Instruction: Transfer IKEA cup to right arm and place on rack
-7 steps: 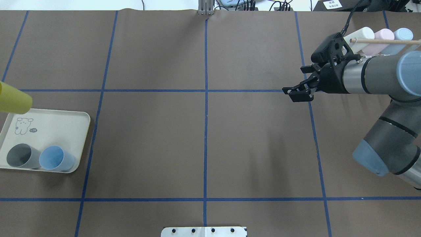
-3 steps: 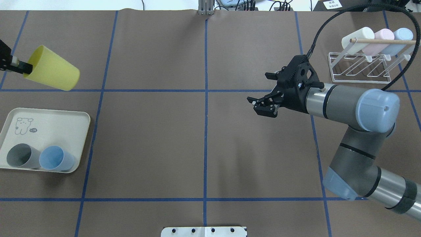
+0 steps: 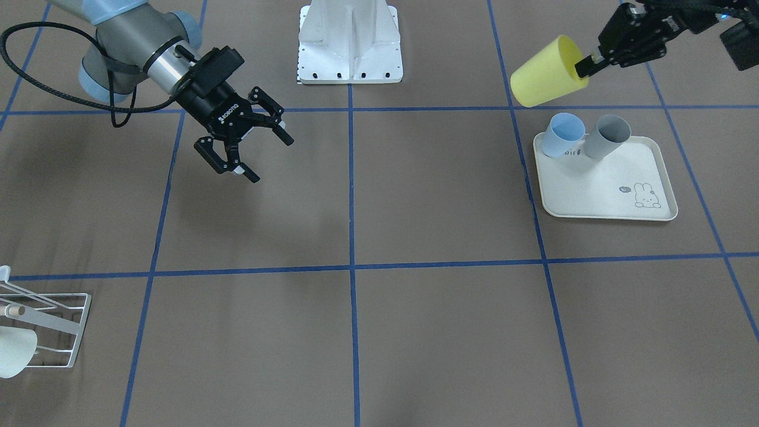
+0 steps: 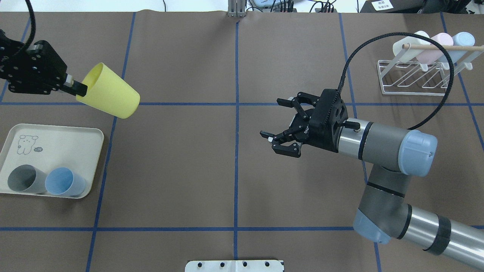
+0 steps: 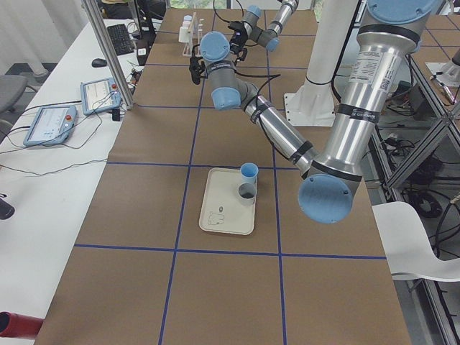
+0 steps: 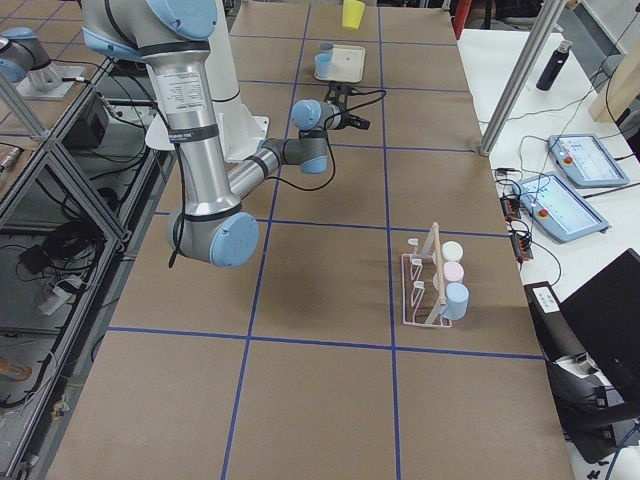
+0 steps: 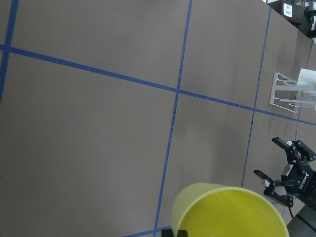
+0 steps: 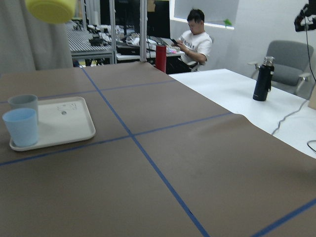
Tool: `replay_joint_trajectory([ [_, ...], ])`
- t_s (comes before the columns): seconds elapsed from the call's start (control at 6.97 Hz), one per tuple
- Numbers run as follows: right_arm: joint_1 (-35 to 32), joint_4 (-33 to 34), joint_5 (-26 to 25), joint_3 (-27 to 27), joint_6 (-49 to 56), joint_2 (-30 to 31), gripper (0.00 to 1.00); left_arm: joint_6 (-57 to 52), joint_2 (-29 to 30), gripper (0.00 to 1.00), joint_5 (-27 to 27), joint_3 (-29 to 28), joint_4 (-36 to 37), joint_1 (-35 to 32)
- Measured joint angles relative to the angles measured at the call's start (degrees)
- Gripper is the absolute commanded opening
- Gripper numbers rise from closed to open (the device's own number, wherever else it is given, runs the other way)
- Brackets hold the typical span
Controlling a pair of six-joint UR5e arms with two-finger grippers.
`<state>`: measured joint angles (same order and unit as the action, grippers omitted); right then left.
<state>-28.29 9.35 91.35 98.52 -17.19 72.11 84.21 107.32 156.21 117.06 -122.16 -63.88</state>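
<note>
Reaching our right arm (image 4: 382,145) over mid-table, the yellow cup (image 4: 109,92) well apart at far left.
The rack (image 4: 412,81) stands far right; the yellow cup hangs tilted, our left gripper (image 4: 78,89) clamped on its rim; our right gripper (image 4: 278,122) gapes empty.

yellow IKEA cup (image 4: 109,90): aloft over the tabletop's (image 4: 181,170) left half, tipped on its side, rim pinched by left tool (image 4: 80,88) | right arm (image 4: 378,141): silver, blue caps, extended toward centre; right tool (image 4: 278,120) jaws spread, empty, well apart from cup | rack (image 4: 416,93): white wire, wooden dowel, far right corner
</note>
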Motion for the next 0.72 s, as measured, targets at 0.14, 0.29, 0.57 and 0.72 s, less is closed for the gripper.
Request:
replay_joint_trajectory([
  [0.14, 1.2, -5.5, -0.1, -2.1, 1.2, -2.1, 0.99, 0.8, 2.4, 0.00, -0.4, -0.1, 0.0, 2.5],
  [0.29, 2.5, -8.4, -0.1, -3.1, 2.9, -4.1, 0.99, 1.9, 4.8, 0.00, -1.8, -0.3, 0.1, 5.1],
  [0.57, 4.6, -10.1, -1.6, -3.6, 5.0, -5.9, 0.99, 6.1, 9.8, 0.00, -9.3, -0.7, 0.3, 12.4],
  [0.72, 5.1, -10.3, -2.3, -3.6, 5.5, -6.1, 0.98, 7.4, 11.3, 0.00, -12.3, -1.0, 0.4, 15.4],
])
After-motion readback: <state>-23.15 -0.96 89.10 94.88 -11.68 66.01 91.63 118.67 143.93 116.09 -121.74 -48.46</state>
